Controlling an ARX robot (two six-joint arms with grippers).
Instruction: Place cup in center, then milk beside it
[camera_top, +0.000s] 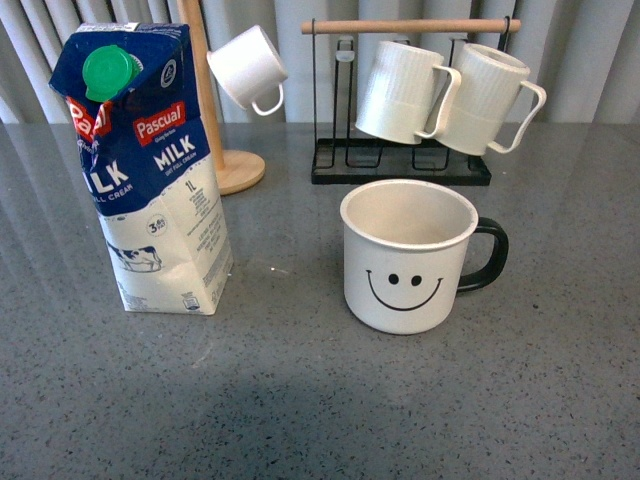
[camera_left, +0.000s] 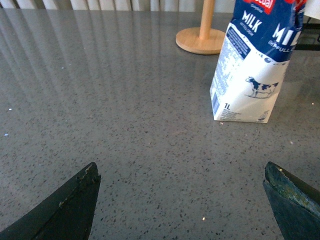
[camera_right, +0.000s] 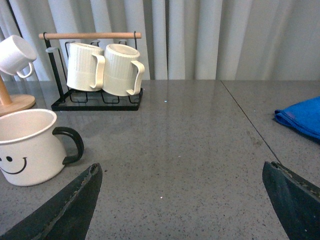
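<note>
The cup (camera_top: 409, 255), a wide white mug with a black smiley face and black handle, stands upright mid-table with its handle to the right. It also shows in the right wrist view (camera_right: 27, 146). The milk (camera_top: 145, 165), a blue-and-white Pascual carton with a green cap, stands upright to the cup's left, apart from it. It also shows in the left wrist view (camera_left: 255, 62). My left gripper (camera_left: 182, 172) is open and empty above bare table, short of the carton. My right gripper (camera_right: 181, 172) is open and empty, off to the cup's handle side. Neither arm shows in the front view.
A black wire rack (camera_top: 400, 160) with a wooden bar holds two ribbed white mugs (camera_top: 405, 90) behind the cup. A wooden mug tree (camera_top: 236, 168) with a small plain white cup (camera_top: 248, 68) stands behind the milk. A blue cloth (camera_right: 302, 116) lies far right, past a table seam.
</note>
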